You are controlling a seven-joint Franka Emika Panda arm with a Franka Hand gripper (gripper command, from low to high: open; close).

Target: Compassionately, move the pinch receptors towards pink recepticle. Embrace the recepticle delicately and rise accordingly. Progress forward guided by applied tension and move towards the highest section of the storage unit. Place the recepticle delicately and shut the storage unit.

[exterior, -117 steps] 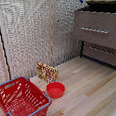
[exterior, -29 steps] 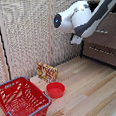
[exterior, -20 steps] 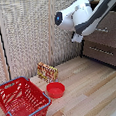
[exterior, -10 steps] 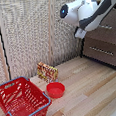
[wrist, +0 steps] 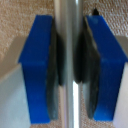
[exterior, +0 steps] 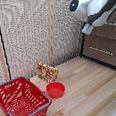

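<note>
In the wrist view my gripper [wrist: 68, 70] is shut on a slim silver bar handle [wrist: 67, 20], with one dark blue fingertip [wrist: 36, 65] pressed on each side of it. In the exterior view the bulky white arm [exterior: 92, 8] reaches to the dark brown chest of drawers [exterior: 106, 50] at the exterior view's right. Its wrist end [exterior: 87, 29] is at the chest's upper front. The arm hides most of the top drawer [exterior: 112, 31]. A lower drawer shows its silver bar handle [exterior: 100, 49]. The pink cup is out of view.
A red plastic basket [exterior: 20, 100] stands at the front of the exterior view's left. A flat red bowl [exterior: 55, 89] and a snack packet [exterior: 47, 72] sit on the wooden floor by the woven wall [exterior: 31, 31].
Over the last second the arm has shifted up and towards the exterior view's right, closer against the chest. The basket, bowl and packet have not moved.
</note>
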